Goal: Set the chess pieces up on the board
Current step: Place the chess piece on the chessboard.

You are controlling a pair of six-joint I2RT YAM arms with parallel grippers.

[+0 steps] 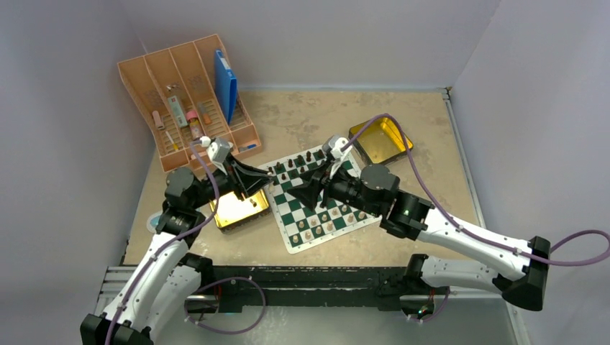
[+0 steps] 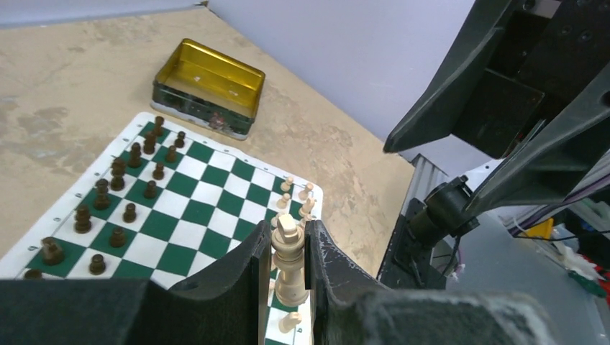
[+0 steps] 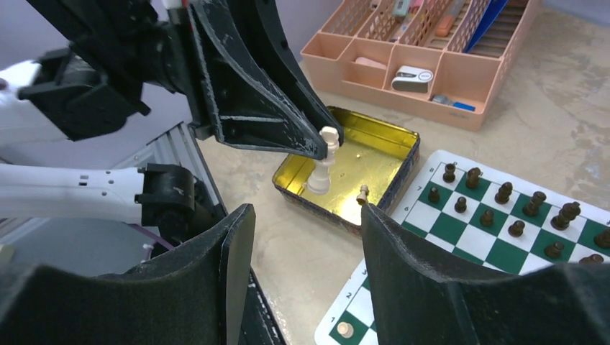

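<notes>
My left gripper [image 2: 288, 231] is shut on a tall tan king [image 2: 291, 267], held upright by its upper body. In the right wrist view that king [image 3: 324, 162] hangs over the near gold tin [image 3: 388, 140], where a small tan pawn [image 3: 362, 194] still lies. The green and white board [image 1: 316, 198] carries dark chessmen [image 2: 119, 194] along its far rows and tan chess pieces [image 1: 324, 224] along its near rows. My right gripper [image 3: 308, 269] is open and empty, above the board's left edge, facing the left gripper [image 1: 265, 182].
A second gold tin [image 1: 380, 139] lies beyond the board's far right corner. A peach organizer tray [image 1: 188, 97] with small items and a blue folder stands at the back left. The two grippers are close together between tin and board.
</notes>
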